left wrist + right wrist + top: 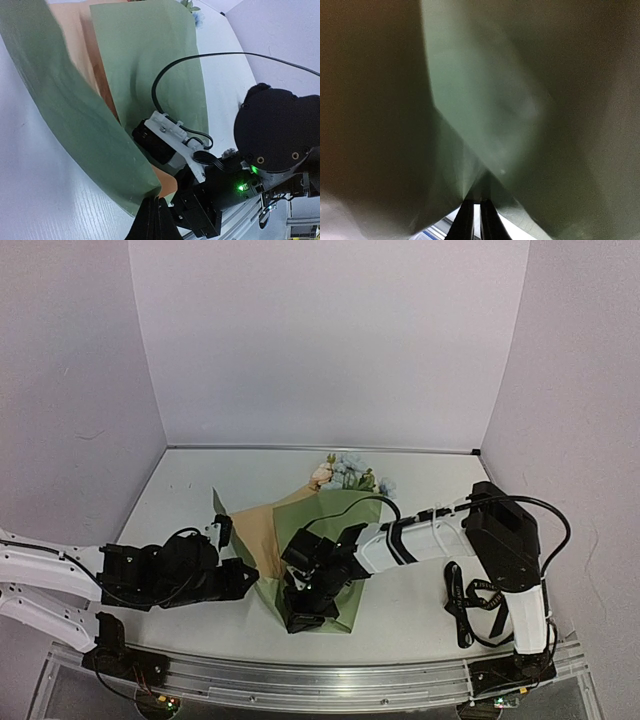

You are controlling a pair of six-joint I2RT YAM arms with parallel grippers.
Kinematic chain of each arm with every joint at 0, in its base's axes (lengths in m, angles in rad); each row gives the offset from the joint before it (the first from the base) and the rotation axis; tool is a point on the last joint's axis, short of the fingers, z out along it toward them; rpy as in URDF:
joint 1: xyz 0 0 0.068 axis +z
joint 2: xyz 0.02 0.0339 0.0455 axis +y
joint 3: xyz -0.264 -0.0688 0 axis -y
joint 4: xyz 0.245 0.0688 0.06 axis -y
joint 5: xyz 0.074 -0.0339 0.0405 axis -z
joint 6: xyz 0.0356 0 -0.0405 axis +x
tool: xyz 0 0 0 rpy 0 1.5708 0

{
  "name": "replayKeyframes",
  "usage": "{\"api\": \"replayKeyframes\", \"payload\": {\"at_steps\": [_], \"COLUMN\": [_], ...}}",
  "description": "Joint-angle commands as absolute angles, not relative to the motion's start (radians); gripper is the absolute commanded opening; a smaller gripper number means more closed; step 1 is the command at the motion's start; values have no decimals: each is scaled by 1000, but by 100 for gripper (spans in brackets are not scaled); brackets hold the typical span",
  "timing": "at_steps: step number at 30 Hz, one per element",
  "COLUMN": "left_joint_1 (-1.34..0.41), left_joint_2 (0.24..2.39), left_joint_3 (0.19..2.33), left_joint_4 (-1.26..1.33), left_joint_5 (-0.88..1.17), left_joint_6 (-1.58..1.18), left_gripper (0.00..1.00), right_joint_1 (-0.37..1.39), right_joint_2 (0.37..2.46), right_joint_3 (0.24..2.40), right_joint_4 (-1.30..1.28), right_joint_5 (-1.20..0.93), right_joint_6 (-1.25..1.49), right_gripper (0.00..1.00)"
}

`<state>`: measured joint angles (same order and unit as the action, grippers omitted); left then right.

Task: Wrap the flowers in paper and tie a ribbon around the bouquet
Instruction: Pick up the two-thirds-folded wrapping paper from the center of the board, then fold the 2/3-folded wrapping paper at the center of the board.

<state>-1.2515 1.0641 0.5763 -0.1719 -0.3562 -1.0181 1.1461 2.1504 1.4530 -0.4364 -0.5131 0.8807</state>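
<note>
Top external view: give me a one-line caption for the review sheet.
Wrapping in progress: left end effector and right end effector pinch the olive-green paper folded over the flowers.

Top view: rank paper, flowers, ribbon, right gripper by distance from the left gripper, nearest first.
1. paper, pinched by the left gripper
2. right gripper, just to its right
3. flowers, farther back
4. ribbon, far right
</note>
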Motion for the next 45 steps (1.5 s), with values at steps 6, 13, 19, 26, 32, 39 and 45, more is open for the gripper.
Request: {"api": "replayKeyframes", "payload": {"at_steps": [6, 13, 19, 26, 32, 39, 45], "left_joint_1": [-1258, -1257, -1257, -1258, -1257, -1257, -1258], "left_joint_2": [1039, 1040, 1074, 1155, 1258, 1403, 1528], "left_joint_3": [573, 581, 606, 680, 763, 875, 949], "left_joint_4": [-104, -99, -85, -69, -57, -55, -51], "left_joint_5": [-379, -374, -349, -301, -234, -139, -53], "left_joint_6": [-931, -886, -844, -765, -689, -605, -559], "left_gripper": [0, 0, 0, 0, 0, 0, 0], "right_joint_1": [1148, 1143, 1121, 1052, 1002, 985, 986], "right_joint_2": [2142, 2019, 1896, 1722, 1664, 1756, 1831], "right_joint_3": [1498, 1511, 1444, 1223, 1081, 1082, 1100], "right_joint_4": [-479, -552, -608, -674, -637, -556, -478], "right_joint_5": [-539, -581, -557, -362, -279, -275, -284], "right_joint_6": [828, 744, 712, 703, 719, 732, 759], "right_gripper": [8, 10, 14, 20, 19, 14, 10]}}
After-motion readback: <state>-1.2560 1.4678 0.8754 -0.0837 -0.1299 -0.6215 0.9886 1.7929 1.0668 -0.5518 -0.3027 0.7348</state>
